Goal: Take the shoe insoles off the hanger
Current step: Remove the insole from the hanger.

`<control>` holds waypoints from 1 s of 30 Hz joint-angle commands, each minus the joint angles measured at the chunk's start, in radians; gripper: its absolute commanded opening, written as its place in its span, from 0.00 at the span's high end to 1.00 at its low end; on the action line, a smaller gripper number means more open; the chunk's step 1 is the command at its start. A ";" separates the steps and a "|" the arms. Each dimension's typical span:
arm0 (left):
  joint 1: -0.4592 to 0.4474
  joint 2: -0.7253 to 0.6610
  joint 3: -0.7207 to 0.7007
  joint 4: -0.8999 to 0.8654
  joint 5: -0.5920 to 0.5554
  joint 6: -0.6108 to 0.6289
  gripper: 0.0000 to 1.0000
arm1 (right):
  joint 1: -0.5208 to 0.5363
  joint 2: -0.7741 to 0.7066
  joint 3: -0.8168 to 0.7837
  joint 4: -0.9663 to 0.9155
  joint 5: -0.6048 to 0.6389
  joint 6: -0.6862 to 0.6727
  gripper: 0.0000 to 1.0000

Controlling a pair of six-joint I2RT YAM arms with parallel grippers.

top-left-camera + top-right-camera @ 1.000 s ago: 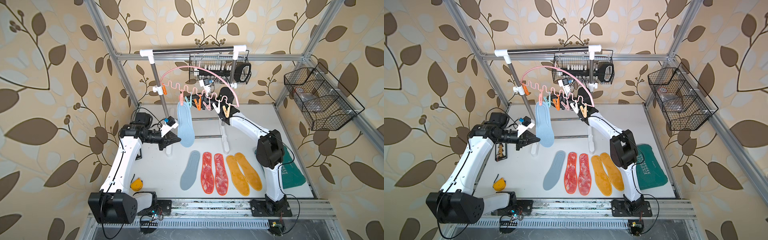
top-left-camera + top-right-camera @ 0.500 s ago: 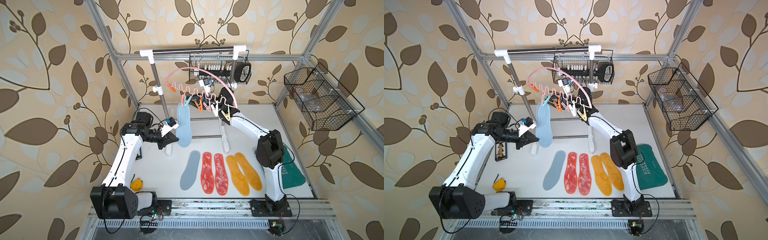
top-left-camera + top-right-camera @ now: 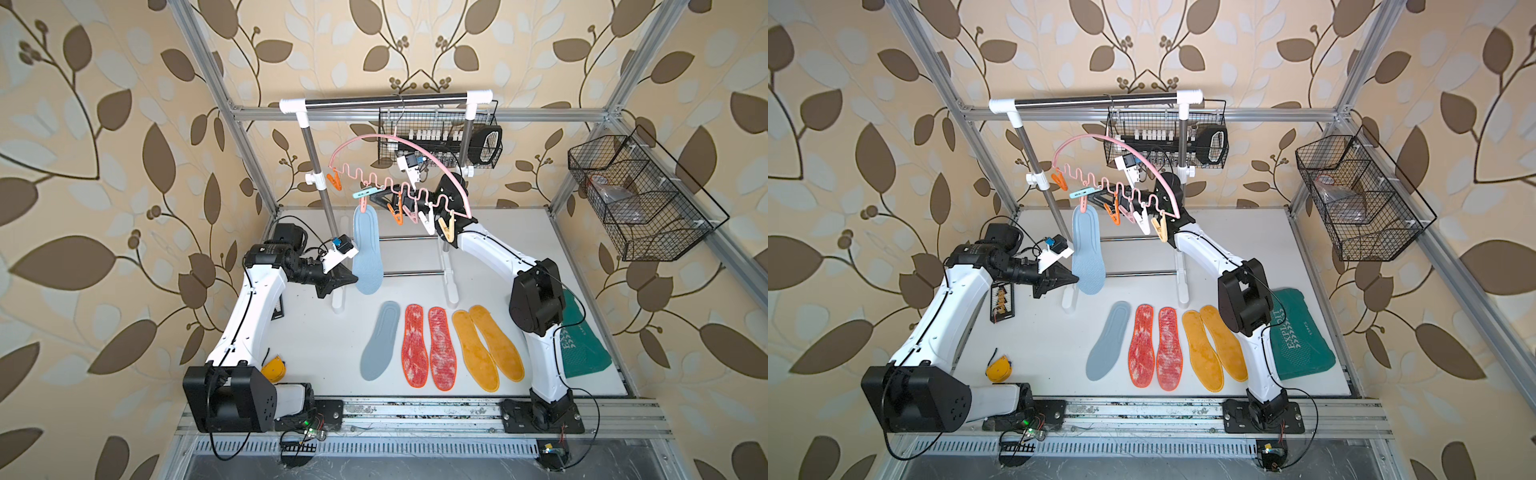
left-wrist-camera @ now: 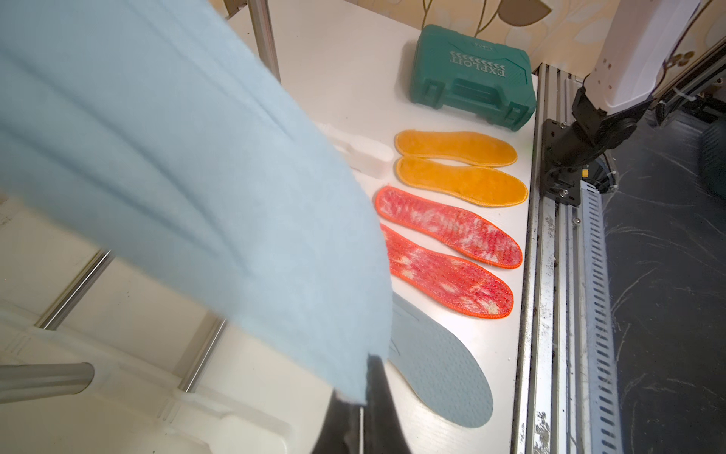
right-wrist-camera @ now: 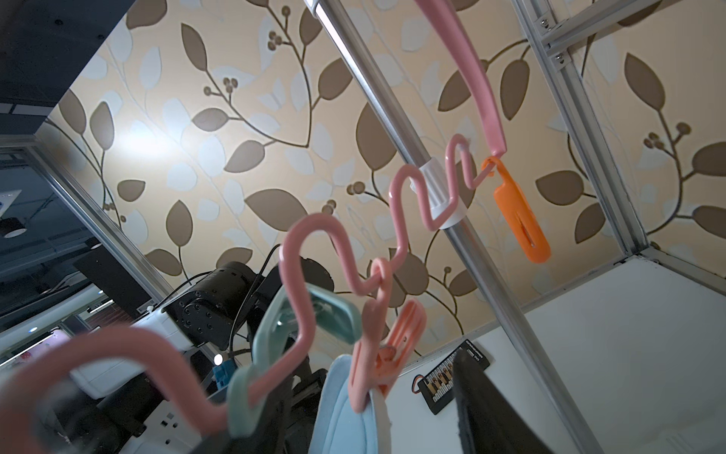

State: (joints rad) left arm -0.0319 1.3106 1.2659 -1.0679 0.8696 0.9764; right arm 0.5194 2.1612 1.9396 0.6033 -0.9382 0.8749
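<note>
Five shoe insoles point(image 3: 415, 347) lie on the white worktop point(image 3: 316, 340), while from the pink hanger point(image 5: 473, 78) a sixth, grey-blue insole point(image 3: 366, 253) dangles by a pink clip point(image 5: 387, 353), with the left tool point(image 3: 351, 277) clamped on its lower edge and the right tool point(image 3: 378, 198) gaping beside the teal clip point(image 3: 365, 193).

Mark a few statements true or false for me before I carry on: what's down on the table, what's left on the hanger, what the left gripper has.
1. Five insoles lie on the table. True.
2. The hanging grey-blue insole is free of the hanger. False: a pink clip grips its upper end.
3. The left gripper is shut on the hanging insole's lower edge. True.
4. The red-and-white pair hangs from the hanger. False: both lie on the table, between the flat grey-blue insole and the orange-yellow pair.
</note>
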 commanded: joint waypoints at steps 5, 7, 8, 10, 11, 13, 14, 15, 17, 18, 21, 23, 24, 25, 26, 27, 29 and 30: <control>-0.006 0.030 0.078 -0.021 0.121 0.028 1.00 | 0.018 0.040 0.045 0.038 0.024 0.015 0.37; -0.010 0.032 0.079 -0.021 0.145 0.028 1.00 | 0.021 0.043 0.045 0.045 0.027 0.017 0.37; -0.012 0.034 0.075 -0.021 0.159 0.027 1.00 | 0.021 0.043 0.045 0.049 0.030 0.019 0.38; -0.022 0.035 0.066 -0.023 0.177 0.032 1.00 | 0.021 0.048 0.049 0.053 0.034 0.021 0.38; -0.028 0.036 0.060 -0.026 0.183 0.038 1.00 | 0.020 0.050 0.053 0.054 0.036 0.024 0.38; -0.039 0.035 0.045 -0.031 0.192 0.052 1.00 | 0.021 0.058 0.063 0.055 0.035 0.032 0.38; -0.044 0.035 0.039 -0.037 0.195 0.062 1.00 | 0.021 0.062 0.070 0.056 0.036 0.037 0.38; -0.049 0.034 0.034 -0.042 0.195 0.069 1.00 | 0.021 0.066 0.074 0.061 0.036 0.044 0.38; -0.053 0.036 0.029 -0.054 0.195 0.085 1.00 | 0.020 0.076 0.084 0.072 0.036 0.061 0.38; -0.054 0.037 0.029 -0.059 0.194 0.091 1.00 | 0.021 0.080 0.087 0.080 0.036 0.069 0.38; -0.056 0.042 0.032 -0.080 0.190 0.107 1.00 | 0.021 0.095 0.101 0.096 0.040 0.097 0.38; -0.057 0.045 0.036 -0.094 0.189 0.120 1.00 | 0.021 0.104 0.111 0.105 0.038 0.117 0.39; -0.057 0.045 0.039 -0.096 0.188 0.123 1.00 | 0.021 0.107 0.116 0.107 0.036 0.123 0.39; -0.057 0.045 0.040 -0.097 0.185 0.125 1.00 | 0.020 0.109 0.117 0.117 0.033 0.131 0.39; -0.057 0.047 0.041 -0.099 0.183 0.126 1.00 | 0.021 0.111 0.117 0.126 0.030 0.137 0.40; -0.057 0.048 0.042 -0.101 0.182 0.127 1.00 | 0.021 0.111 0.117 0.129 0.030 0.140 0.40; -0.057 0.054 0.046 -0.105 0.180 0.128 1.00 | 0.020 0.109 0.117 0.130 0.027 0.145 0.42; -0.057 0.056 0.049 -0.108 0.180 0.130 1.00 | 0.020 0.108 0.117 0.130 0.026 0.147 0.42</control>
State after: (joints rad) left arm -0.0803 1.3582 1.3018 -1.1259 1.0241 1.0767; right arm 0.5346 2.2478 2.0201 0.6865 -0.9096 0.9936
